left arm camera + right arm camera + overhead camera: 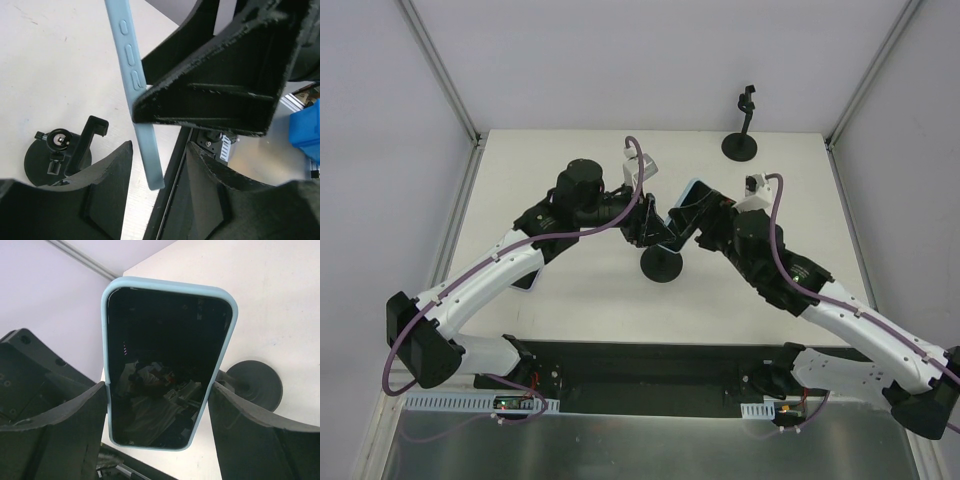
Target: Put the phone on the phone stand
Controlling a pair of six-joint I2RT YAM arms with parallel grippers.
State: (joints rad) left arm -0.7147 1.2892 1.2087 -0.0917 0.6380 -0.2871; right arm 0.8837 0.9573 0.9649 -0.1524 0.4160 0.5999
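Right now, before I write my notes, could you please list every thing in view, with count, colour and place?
phone: two, one in a light blue case, held above the table's middle, the other lying at the table's left, partly under the left arm
phone stand: two, black, one at the table's middle, the other at the far edge
table: one, off-white, under everything
cable: two, purple, one along each arm
left end effector: one, black, open, beside the phone
right end effector: one, black, shut on the phone

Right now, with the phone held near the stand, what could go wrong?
The right hand pinches the phone only by its case edges, so it might slip. The open left hand crowds the phone and the phone stand, so the hands could collide or tip the stand.
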